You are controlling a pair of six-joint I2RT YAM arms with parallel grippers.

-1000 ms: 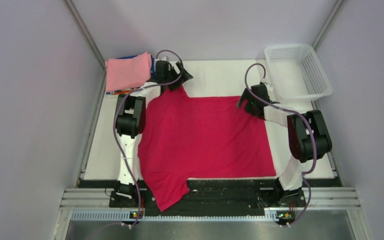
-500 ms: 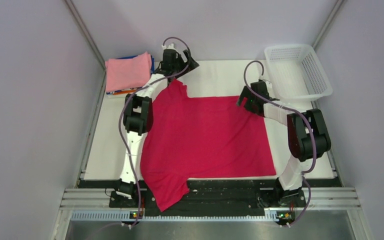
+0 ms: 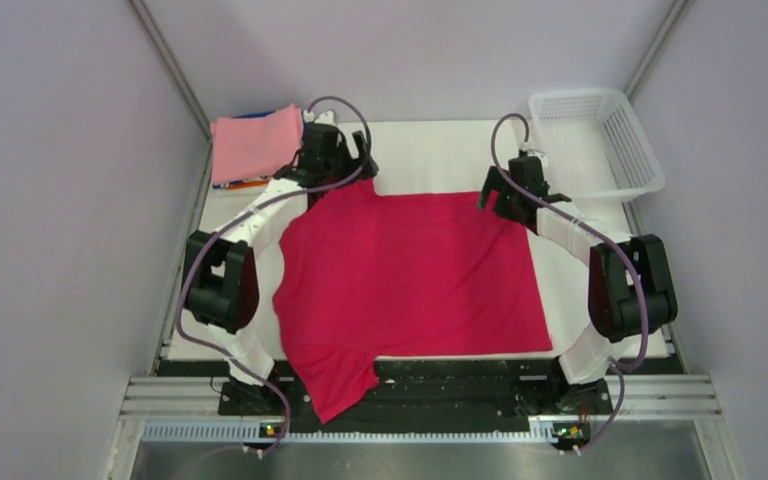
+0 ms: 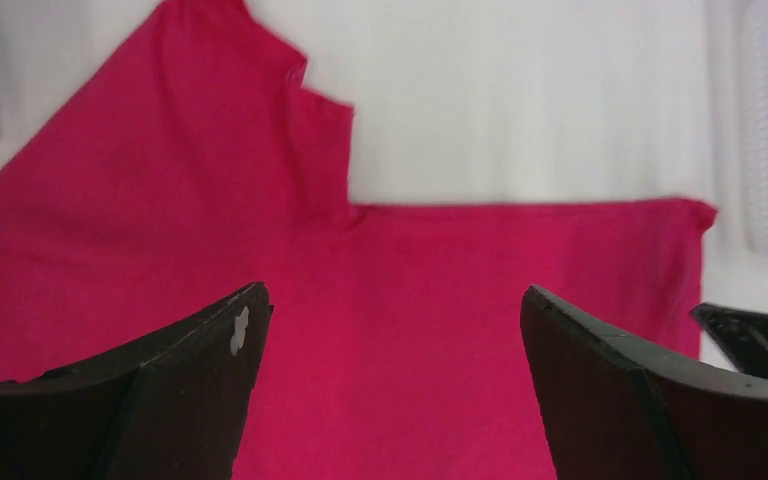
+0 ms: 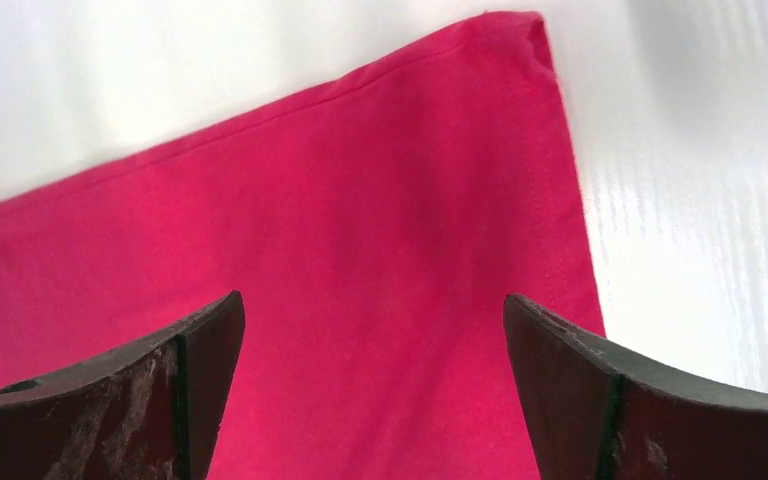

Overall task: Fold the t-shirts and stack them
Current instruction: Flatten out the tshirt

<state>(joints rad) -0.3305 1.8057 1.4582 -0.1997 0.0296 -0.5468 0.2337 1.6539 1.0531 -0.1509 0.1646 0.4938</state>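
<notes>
A: Where does the crimson t-shirt (image 3: 410, 275) lie?

B: It lies spread flat on the white table (image 3: 430, 150), between the two arms. Not folded yet. One sleeve (image 3: 332, 385) hangs over the near edge onto the black rail (image 3: 460, 380). The other sleeve points toward the far left corner.

A: And the left gripper (image 4: 392, 300)?

B: It hovers over that far left sleeve. The fingers stand wide apart with nothing between them. The wrist view shows red cloth under the tips, but they do not touch it.

A: The right gripper (image 5: 372, 300)?

B: It sits over the shirt's far right corner, fingers likewise spread and holding nothing. The hem corner lies flat on the table just beyond the tips.

A: Any other shirts?

B: A pink t-shirt (image 3: 255, 142), folded, tops a pile in the far left corner, just beside the left gripper. Blue and orange edges show beneath it.

A: Anything else on the table?

B: A white mesh basket (image 3: 600, 140) stands at the far right corner, near the right gripper and apart from the red cloth.
</notes>
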